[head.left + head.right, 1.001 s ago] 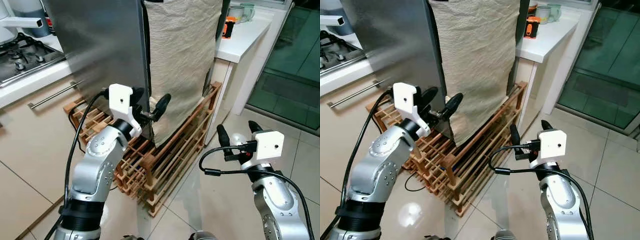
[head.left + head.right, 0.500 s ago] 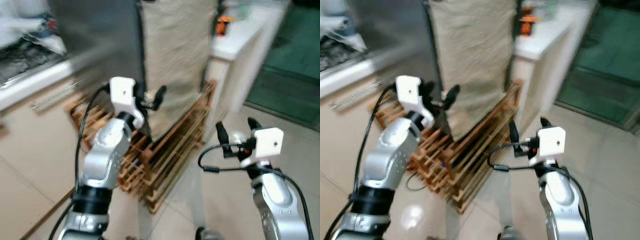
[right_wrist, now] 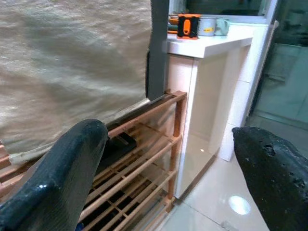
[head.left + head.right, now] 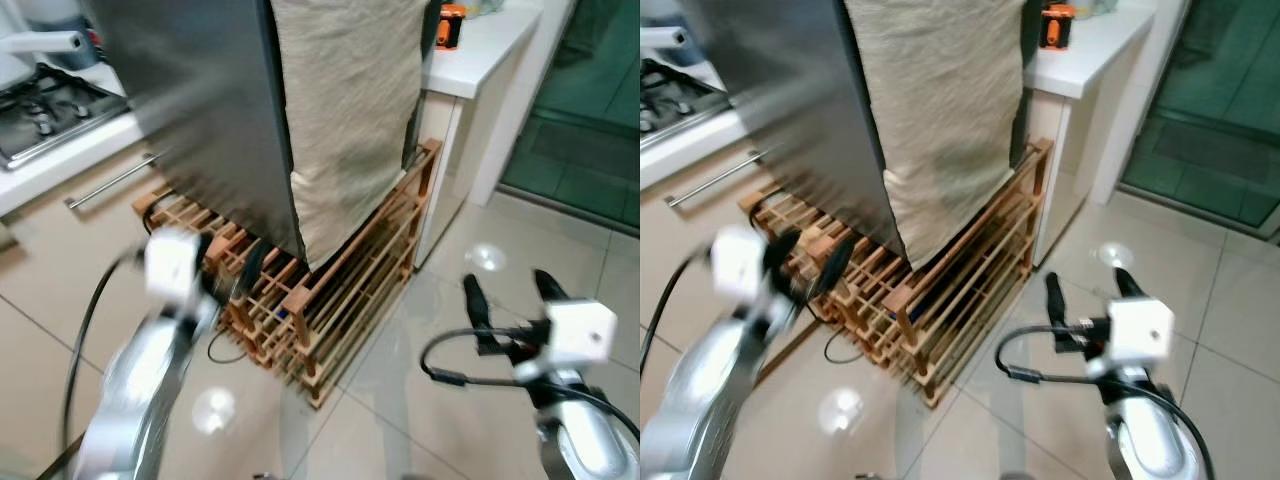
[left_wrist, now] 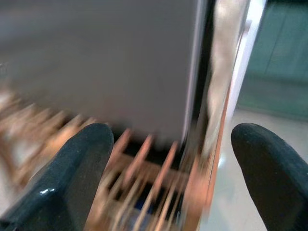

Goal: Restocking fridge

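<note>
In front of the robot, between the stove side and the white surface [image 4: 487,45], stands the tall grey brushed-steel fridge [image 4: 190,110], its door edge running down the middle of the head views. A big steel slab like that should be heavy, rigid and rather slick; its free vertical edge beside the cloth looks like the best place to hook a finger and pull, since no handle can be made out. Against its side hangs the beige woven cloth [image 4: 350,110], soft and loose, likely to slip or drag if taken by mistake. Under both sits the low slatted wooden rack [image 4: 320,300], stiff but light, standing on the tiled floor. On the white surface rests a small orange and black object [image 4: 1054,24], too small to identify.

The left pincer [image 4: 805,262] is blurred, low before the rack and apart from the fridge, its black fingers [image 5: 72,178] spread wide and empty. The right pincer [image 4: 508,295] hovers over the floor, well apart from the fridge, also wide and empty.
</note>
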Robot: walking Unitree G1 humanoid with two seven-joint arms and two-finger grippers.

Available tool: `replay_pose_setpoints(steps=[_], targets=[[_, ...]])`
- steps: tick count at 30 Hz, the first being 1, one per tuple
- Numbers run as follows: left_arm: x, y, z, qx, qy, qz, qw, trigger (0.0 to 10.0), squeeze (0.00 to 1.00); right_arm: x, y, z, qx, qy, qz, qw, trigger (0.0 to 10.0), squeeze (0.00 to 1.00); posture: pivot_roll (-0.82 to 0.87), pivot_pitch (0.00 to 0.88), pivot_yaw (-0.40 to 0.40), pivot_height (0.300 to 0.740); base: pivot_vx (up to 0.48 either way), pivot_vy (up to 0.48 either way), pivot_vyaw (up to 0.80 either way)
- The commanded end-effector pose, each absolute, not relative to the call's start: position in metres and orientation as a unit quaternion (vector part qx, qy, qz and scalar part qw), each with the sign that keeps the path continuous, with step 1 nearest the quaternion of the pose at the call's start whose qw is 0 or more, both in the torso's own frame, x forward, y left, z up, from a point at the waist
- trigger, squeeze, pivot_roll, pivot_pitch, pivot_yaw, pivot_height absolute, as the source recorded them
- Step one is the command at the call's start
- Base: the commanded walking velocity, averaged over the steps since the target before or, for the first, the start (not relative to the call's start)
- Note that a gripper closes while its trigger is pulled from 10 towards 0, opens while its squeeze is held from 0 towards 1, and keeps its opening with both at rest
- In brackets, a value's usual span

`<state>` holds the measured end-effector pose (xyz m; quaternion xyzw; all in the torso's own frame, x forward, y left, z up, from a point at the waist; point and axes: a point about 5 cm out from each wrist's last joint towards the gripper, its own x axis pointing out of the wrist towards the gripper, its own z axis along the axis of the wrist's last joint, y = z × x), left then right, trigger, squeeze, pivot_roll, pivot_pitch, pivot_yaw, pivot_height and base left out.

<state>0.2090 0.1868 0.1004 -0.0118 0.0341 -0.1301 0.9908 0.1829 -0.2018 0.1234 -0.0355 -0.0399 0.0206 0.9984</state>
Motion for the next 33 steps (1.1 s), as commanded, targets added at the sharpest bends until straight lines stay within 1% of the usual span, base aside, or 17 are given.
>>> replay_pose_setpoints(steps=[1,3,5,7,9,14,22,29,30,33], targets=[[0.203,0.193,0.119,0.019,-0.002,-0.113,0.993,10.0,0.0,0.181,-0.204,0.129,-0.031,-0.055,0.028,0.998,10.0,0.0,-0.21,0.049,0.079,0.74,0.0,0.0,0.0],[0.204,0.195,0.122,0.012,-0.001,-0.081,0.997,10.0,0.0,0.183,-0.204,0.129,-0.031,-0.051,0.033,0.998,10.0,0.0,-0.2,0.046,0.07,0.74,0.0,0.0,0.0],[0.209,0.191,0.128,0.012,-0.016,-0.083,0.996,10.0,0.0,0.186,-0.203,0.128,-0.029,-0.05,0.037,0.998,10.0,0.0,-0.2,0.047,0.067,0.74,0.0,0.0,0.0],[0.228,0.18,0.144,0.005,-0.052,-0.085,0.995,10.0,0.0,0.193,-0.195,0.128,-0.024,-0.05,0.05,0.997,10.0,0.0,-0.19,0.044,0.061,0.74,0.0,0.0,0.0],[0.241,0.172,0.16,-0.003,-0.08,-0.087,0.993,10.0,0.0,0.197,-0.191,0.13,-0.021,-0.054,0.057,0.997,10.0,0.0,-0.19,0.04,0.064,0.74,0.411,0.0,0.0],[0.245,0.166,0.174,-0.01,-0.105,-0.083,0.991,10.0,0.0,0.203,-0.189,0.134,-0.022,-0.066,0.056,0.996,10.0,0.0,-0.19,0.041,0.067,0.74,0.478,0.0,0.0],[0.253,0.158,0.19,0.001,-0.14,-0.08,0.987,10.0,0.0,0.213,-0.185,0.159,-0.03,-0.11,0.062,0.992,10.0,0.0,-0.2,0.042,0.071,0.74,0.48,0.0,0.0],[0.255,0.161,0.192,0.004,-0.141,-0.058,0.988,10.0,0.0,0.223,-0.181,0.171,-0.029,-0.13,0.064,0.989,10.0,0.0,-0.2,0.041,0.072,0.74,0.48,0.0,0.0],[0.257,0.166,0.191,0.007,-0.14,-0.04,0.989,10.0,0.0,0.225,-0.179,0.172,-0.029,-0.133,0.066,0.989,10.0,0.0,-0.2,0.04,0.071,0.74,0.371,0.0,0.0],[0.258,0.167,0.19,0.007,-0.139,-0.039,0.99,10.0,0.0,0.227,-0.177,0.173,-0.029,-0.133,0.068,0.988,10.0,0.0,-0.2,0.04,0.071,0.74,0.124,0.0,0.0]])
